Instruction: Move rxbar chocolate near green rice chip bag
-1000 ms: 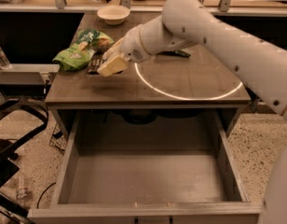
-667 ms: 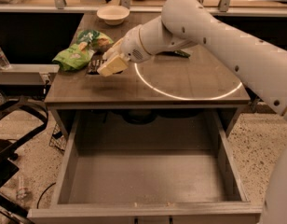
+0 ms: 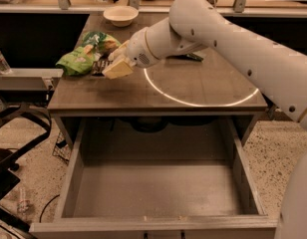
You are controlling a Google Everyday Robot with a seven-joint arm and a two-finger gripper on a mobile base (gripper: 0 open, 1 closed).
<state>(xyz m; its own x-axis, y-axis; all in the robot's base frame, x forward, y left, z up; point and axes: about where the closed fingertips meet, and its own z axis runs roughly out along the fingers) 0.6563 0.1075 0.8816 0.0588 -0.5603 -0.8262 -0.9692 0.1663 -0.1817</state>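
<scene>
The green rice chip bag [image 3: 74,61] lies wrinkled at the left back of the table top [image 3: 193,91]. A deeper green bag [image 3: 98,40] lies right behind it and touches it. The rxbar chocolate [image 3: 98,67] shows as a small dark bar on the table, against the right edge of the lime-green bag. My gripper [image 3: 117,67] is low over the table just right of the bar, reaching in from the right on the white arm [image 3: 203,29]. Part of the bar is hidden by the gripper.
A white bowl [image 3: 120,15] stands at the table's back. A dark flat object [image 3: 188,57] lies behind the arm. A wide drawer [image 3: 158,188] is pulled open under the table. A black chair frame [image 3: 14,148] and a bottle [image 3: 0,61] are at the left.
</scene>
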